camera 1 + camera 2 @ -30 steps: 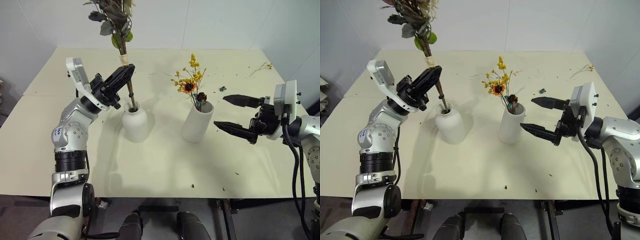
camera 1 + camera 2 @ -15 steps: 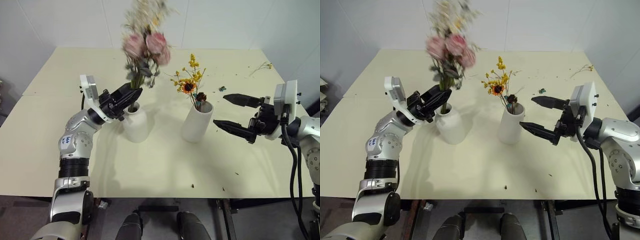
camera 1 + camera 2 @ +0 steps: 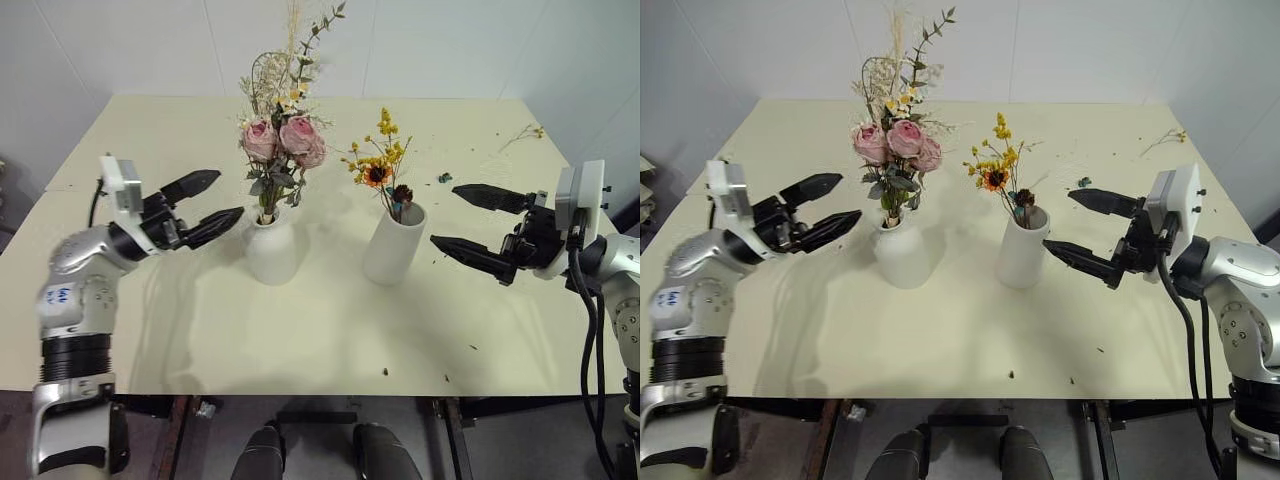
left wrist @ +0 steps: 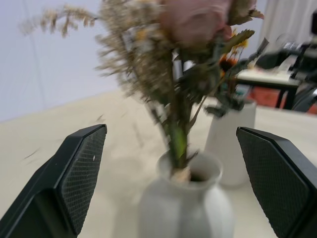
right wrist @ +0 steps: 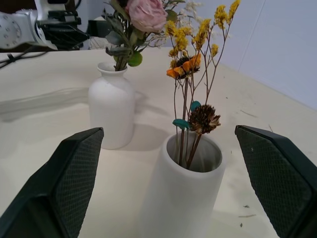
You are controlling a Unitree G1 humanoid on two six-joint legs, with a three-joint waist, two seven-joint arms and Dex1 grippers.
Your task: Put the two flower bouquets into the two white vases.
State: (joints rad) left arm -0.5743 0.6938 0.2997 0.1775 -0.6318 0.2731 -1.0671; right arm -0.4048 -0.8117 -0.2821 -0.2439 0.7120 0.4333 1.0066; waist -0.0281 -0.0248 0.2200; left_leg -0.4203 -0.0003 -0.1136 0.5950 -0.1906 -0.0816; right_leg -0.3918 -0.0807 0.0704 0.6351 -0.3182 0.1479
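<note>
At frame centre the rose bouquet now stands alone in the squat vase; left hand has released it and withdrawn leftward; right hand spread, empty; both bouquets appear placed.

Bright, even light; soft shadows; pink roses blurred close up.

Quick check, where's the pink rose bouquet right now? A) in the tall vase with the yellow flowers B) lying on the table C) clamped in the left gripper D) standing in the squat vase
D: the pink rose bouquet stands with its stems in the neck of the squat white vase, while the left gripper sits open beside it, holding nothing.
</note>
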